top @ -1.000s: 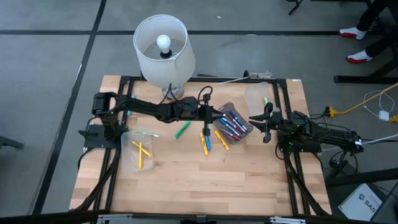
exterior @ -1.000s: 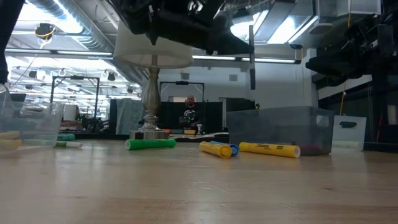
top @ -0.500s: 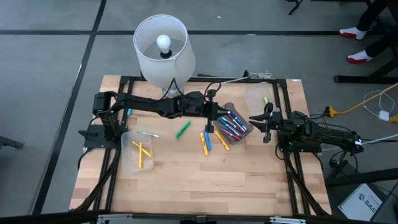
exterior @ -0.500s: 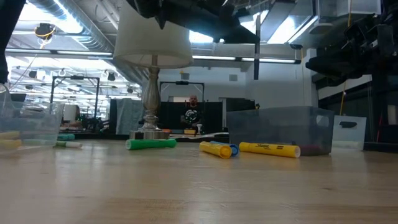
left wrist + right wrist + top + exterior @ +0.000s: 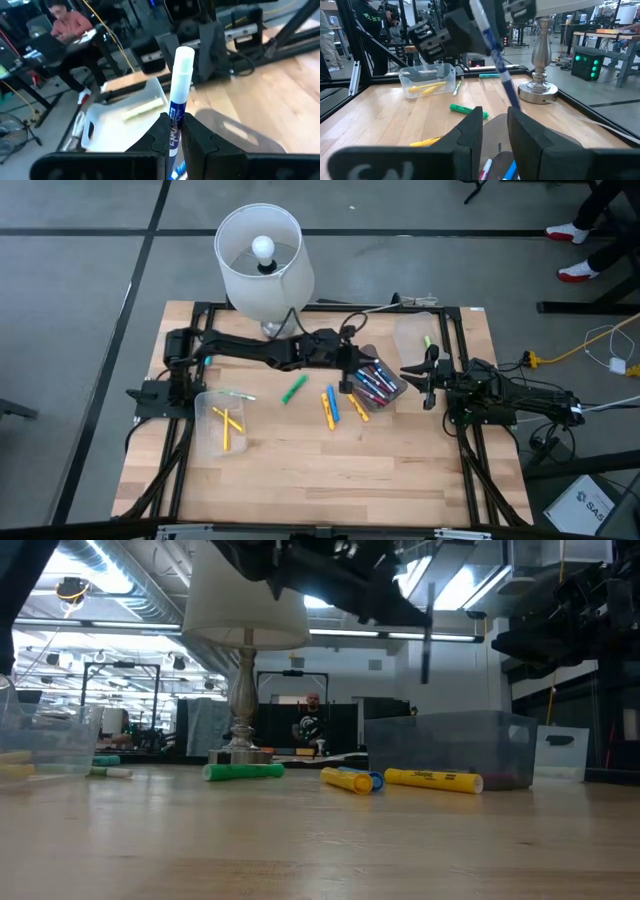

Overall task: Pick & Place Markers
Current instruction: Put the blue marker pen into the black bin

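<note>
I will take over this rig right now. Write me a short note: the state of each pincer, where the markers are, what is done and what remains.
Left pincer: shut on a blue marker, held above the middle bin.
Right pincer: empty, waiting at the table's right side.
Done: blue and red markers in the middle bin, yellow ones in the left bin, one marker in the far right bin.
Left: release the held marker; a green marker and several yellow and blue markers lie loose on the table.

L gripper clamped; R arm idle
</note>
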